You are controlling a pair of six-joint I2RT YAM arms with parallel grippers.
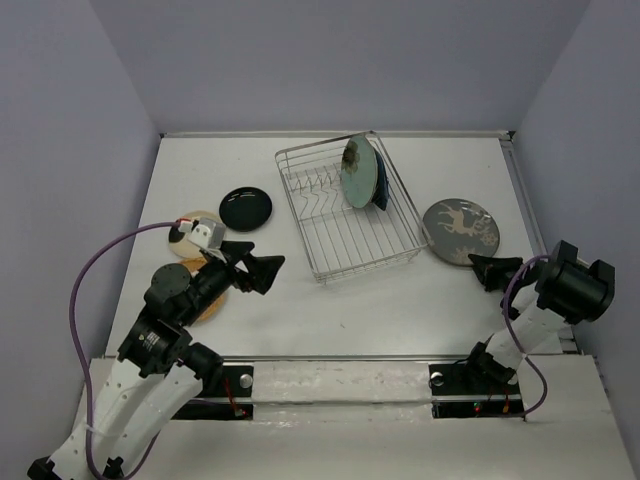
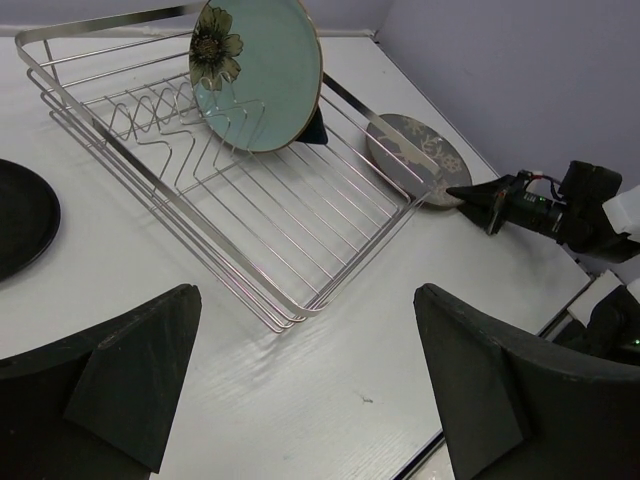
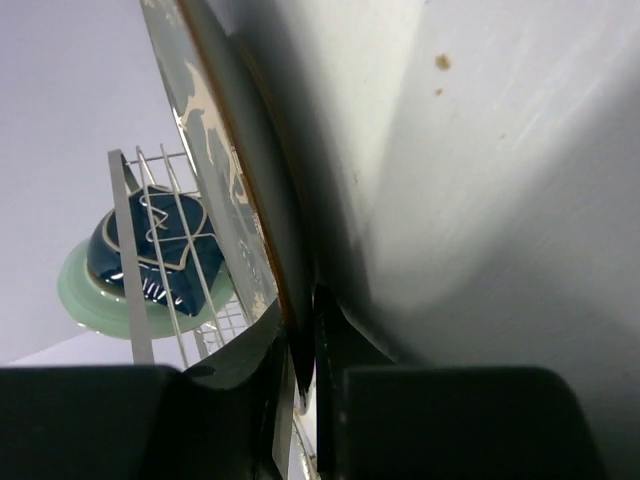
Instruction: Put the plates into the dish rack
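The dish rack (image 1: 345, 235) stands mid-table. The pale teal flower plate (image 1: 357, 170) stands upright in it, with the dark blue plate (image 1: 381, 186) right behind. The grey patterned plate (image 1: 460, 230) is to the rack's right; my right gripper (image 1: 486, 268) is shut on its near edge, as the right wrist view (image 3: 305, 350) shows. The small black plate (image 1: 246, 208) lies left of the rack. The cream plate (image 1: 190, 222) and the orange-tan plate (image 1: 212, 305) lie partly under my left arm. My left gripper (image 1: 265, 258) is open and empty, near the rack's front left corner (image 2: 285, 320).
The left wrist view shows the rack's bare wire floor (image 2: 250, 250), the teal plate (image 2: 265, 75), the grey plate (image 2: 410, 155) close against the rack's side, and the right gripper (image 2: 470, 192). Walls close in the table on three sides.
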